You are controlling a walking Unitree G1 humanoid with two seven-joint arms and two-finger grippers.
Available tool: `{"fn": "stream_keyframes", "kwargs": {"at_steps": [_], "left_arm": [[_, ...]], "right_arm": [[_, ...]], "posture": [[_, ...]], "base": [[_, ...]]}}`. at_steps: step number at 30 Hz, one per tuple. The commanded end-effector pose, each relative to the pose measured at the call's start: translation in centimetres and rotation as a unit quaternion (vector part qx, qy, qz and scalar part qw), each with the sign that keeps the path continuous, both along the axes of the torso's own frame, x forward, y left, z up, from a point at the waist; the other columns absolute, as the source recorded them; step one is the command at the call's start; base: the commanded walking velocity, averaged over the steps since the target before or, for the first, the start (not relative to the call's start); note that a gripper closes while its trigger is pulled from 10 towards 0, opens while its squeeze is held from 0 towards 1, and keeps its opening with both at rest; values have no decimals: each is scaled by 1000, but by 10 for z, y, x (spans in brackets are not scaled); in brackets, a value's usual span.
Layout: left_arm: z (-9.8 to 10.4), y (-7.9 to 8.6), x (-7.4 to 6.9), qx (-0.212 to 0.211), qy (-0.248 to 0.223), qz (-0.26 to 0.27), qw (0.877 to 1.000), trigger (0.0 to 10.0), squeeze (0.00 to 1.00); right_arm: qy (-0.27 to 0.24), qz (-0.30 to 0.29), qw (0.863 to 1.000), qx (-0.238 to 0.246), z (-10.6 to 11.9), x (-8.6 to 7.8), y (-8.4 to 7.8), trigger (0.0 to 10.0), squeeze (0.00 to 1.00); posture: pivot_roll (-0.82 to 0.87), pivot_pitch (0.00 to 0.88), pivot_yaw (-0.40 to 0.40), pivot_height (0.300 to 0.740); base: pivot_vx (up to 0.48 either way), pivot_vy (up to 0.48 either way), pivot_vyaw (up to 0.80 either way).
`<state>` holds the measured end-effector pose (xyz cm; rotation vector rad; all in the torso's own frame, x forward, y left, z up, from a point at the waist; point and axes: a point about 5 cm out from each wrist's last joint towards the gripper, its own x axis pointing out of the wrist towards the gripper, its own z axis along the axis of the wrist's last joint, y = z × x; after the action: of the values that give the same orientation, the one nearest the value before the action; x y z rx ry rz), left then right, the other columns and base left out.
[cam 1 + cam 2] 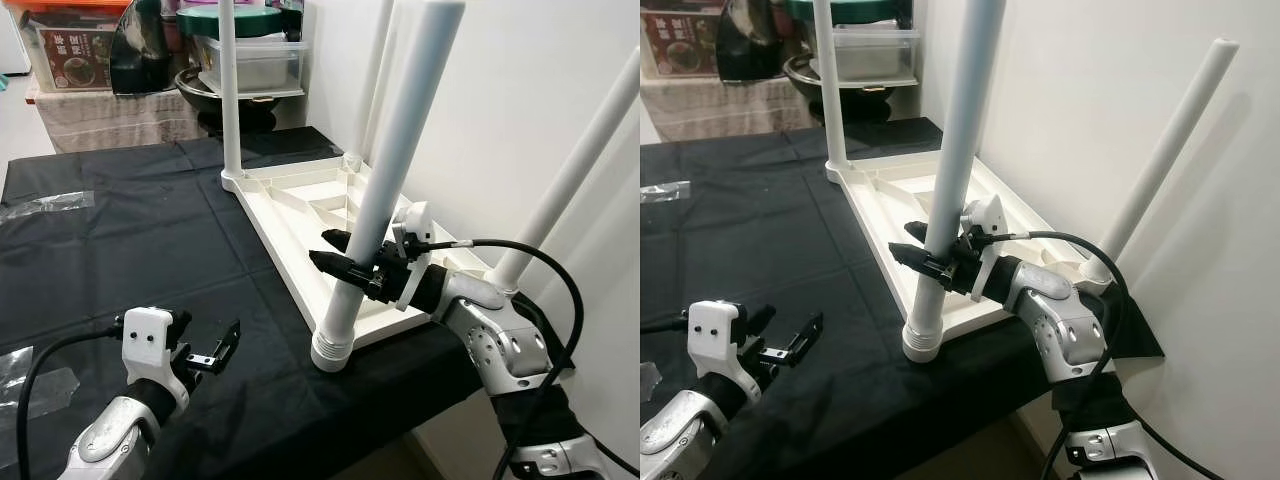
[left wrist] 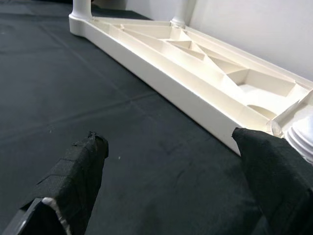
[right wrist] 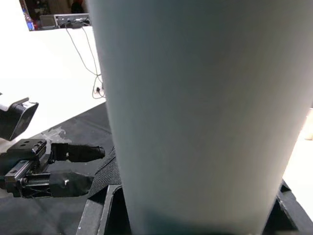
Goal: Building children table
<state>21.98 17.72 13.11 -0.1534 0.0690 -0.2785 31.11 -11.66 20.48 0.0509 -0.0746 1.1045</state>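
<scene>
A white children's table top [image 1: 300, 205] lies upside down on the black cloth [image 1: 130, 250], with white legs standing up from its corners. The near leg [image 1: 400, 130] leans a little, and its ribbed collar [image 1: 332, 350] sits at the top's near corner. My right gripper [image 1: 331, 251] is shut on this leg low down, with its black fingertips sticking out past it; the leg [image 3: 195, 112] looms close in the right wrist view. My left gripper [image 1: 216, 347] hovers open over the cloth to the left of that corner, holding nothing, its fingers [image 2: 73, 171] spread wide.
A white wall runs close along the right, behind the other legs [image 1: 580, 160]. Clear plastic wrap [image 1: 45, 205] lies on the cloth at the left. Boxes and a plastic container [image 1: 245, 60] crowd the back. The cloth's front edge drops off near the collar.
</scene>
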Motion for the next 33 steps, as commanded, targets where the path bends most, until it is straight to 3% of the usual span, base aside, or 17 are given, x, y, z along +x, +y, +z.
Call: {"fn": "stream_keyframes", "kwargs": {"at_steps": [1,18,19,21,24,28,29,30,32,33], "left_arm": [[-1,-2,-1,-9,5,-1,1000,10000,0],[-2,-2,-1,-13,7,0,1000,10000,0],[-2,-3,-1,-14,7,0,1000,10000,0],[-2,-3,-1,-15,7,0,1000,10000,0],[-3,-4,-1,-16,7,0,1000,10000,0],[-3,-5,-1,-17,7,1,1000,10000,0],[-2,-3,-1,-17,6,5,1000,10000,0],[-2,-3,-1,-17,6,5,1000,10000,0],[-2,-1,-1,-16,5,7,1000,10000,0],[-2,-1,-1,-16,5,7,1000,10000,0]], "right_arm": [[44,25,999,-15,-20,-5,9,10000,0],[66,22,997,-18,-31,-18,15,10000,0],[79,-19,996,-33,-36,-15,19,10000,0],[82,-32,995,-37,-38,-14,20,10000,0],[109,-109,986,-64,-49,-11,27,10000,0],[127,-159,977,-68,-58,-12,28,10000,0],[157,-237,957,-61,-71,-10,19,10000,0],[157,-237,957,-61,-71,-10,19,10000,0],[186,-295,936,-54,-81,-9,10,10000,0],[186,-295,936,-54,-81,-9,10,10000,0]], "posture": [[106,0,-108,740],[95,0,-108,740],[95,0,-113,740],[95,0,-113,740],[93,0,-116,740],[104,0,-122,740],[106,0,-125,740],[106,0,-125,740],[106,0,-125,740],[106,0,-125,740]], "base": [[0,0,0],[0,0,0],[0,0,0],[0,0,0],[0,0,0],[0,0,0],[0,0,0],[0,0,0],[0,0,0],[0,0,0]]}}
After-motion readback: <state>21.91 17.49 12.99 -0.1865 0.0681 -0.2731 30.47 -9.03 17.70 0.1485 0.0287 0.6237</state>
